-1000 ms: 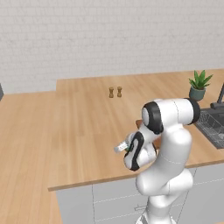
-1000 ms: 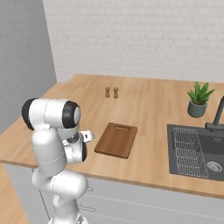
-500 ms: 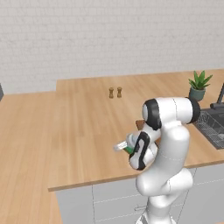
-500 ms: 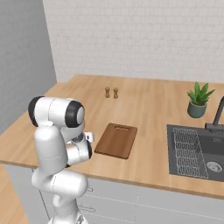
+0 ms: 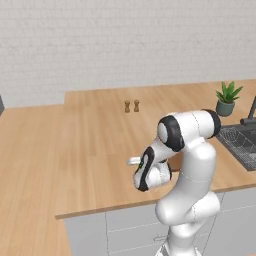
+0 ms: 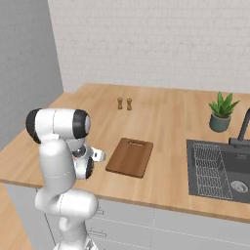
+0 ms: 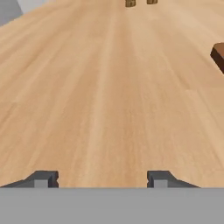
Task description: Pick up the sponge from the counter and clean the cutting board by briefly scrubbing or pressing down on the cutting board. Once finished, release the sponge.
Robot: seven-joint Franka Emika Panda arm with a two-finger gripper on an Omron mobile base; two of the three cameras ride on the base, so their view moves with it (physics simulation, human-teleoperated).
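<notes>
Hand view: end effector [image 7: 100, 179] open, the two dark fingertips [image 7: 41, 179] set wide apart with nothing between them, only bare wood-grain surface [image 7: 109, 96] ahead. A dark reddish-brown corner at the right edge is the cutting board [image 7: 218, 54]; two small brown shakers [image 7: 140, 2] sit at the far top. Right base view: the arm is folded low at the front edge of the surface [image 6: 166, 122], wrist hanging just left of the cutting board [image 6: 130, 156], which lies flat with its slot handle toward the wall. Board looks bare, nothing resting on it. Shakers [image 6: 124, 103] stand well behind it; potted plant [image 6: 221, 112] and sink [image 6: 219, 168] lie off to the right. Left base view: the arm's elbow covers most of the board; the hand is low over the surface [image 5: 90, 145] near the front edge, pointing away from the base. The sponge: no green block can be made out in any of the three views, so I cannot say where on the surface it lies; it may be hidden behind the arm or outside the frames. Progress, as a judgement: early. Sponge not grasped, board not yet scrubbed or pressed, release still to come. All three steps remain, and the first need is to bring the sponge into sight of the hand camera before any descent
</notes>
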